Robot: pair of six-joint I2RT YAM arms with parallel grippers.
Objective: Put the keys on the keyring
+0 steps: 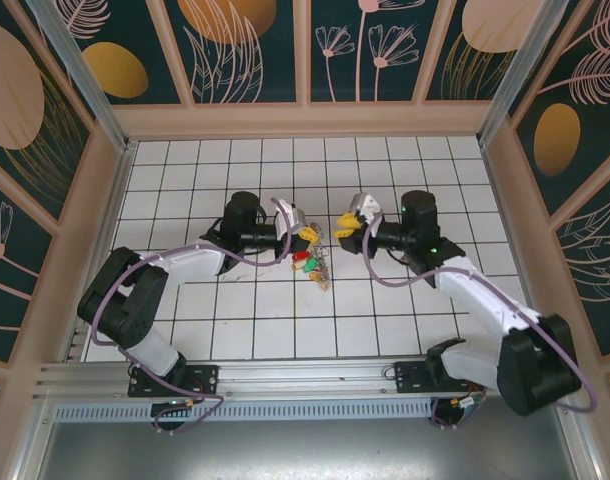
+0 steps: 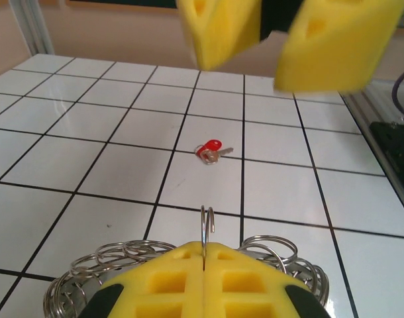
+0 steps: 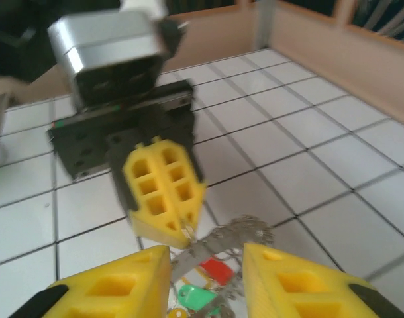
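While your left gripper (image 2: 205, 260) pinches the thin silvery beaded-wire keyring (image 2: 116, 257), your right gripper (image 3: 205, 257) hangs spread; the red-headed silver key (image 2: 208, 151) lies on a white tile (image 2: 281, 142) just beyond, likely light and slippery, so take its plastic head.

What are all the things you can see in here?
keyring: one, silvery coiled loops, mid-floor, pinched in the left gripper
red keys: at least two, red head and silver blade, one loose on a tile beyond the left gripper, one on the keyring
green key: at least one, green head, next to the red key on the keyring
tiled floor: one, white with dark lines, under everything
walls: dark teal panels with pinkish flowers, around the floor
left arm and right arm: white and black, bolted at the near edge
left gripper: yellow fingers, shut on the keyring
right gripper: yellow fingers, open, facing the left gripper
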